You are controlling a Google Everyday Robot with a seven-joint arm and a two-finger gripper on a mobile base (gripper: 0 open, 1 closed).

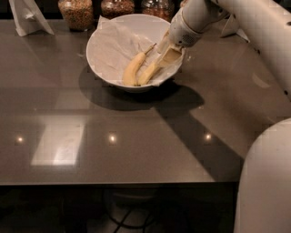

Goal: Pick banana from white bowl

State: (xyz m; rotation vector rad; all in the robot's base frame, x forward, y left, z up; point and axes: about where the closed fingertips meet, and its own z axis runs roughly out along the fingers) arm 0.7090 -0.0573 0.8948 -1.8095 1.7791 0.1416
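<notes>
The white bowl, lined with crinkled white paper, stands at the back middle of the dark table. Two bananas lie in it side by side. The banana is the slimmer, straighter one on the right. Its upper end runs up under my gripper. The plumper curved banana with a thin dark stem lies just left of it. My gripper reaches down into the bowl's right side from the upper right and sits at the slim banana's upper end, hiding its stem.
Glass jars of grains stand behind the bowl at the table's back edge. A white paper holder is at the back left. My white arm crosses the right side. The table's front edge runs below.
</notes>
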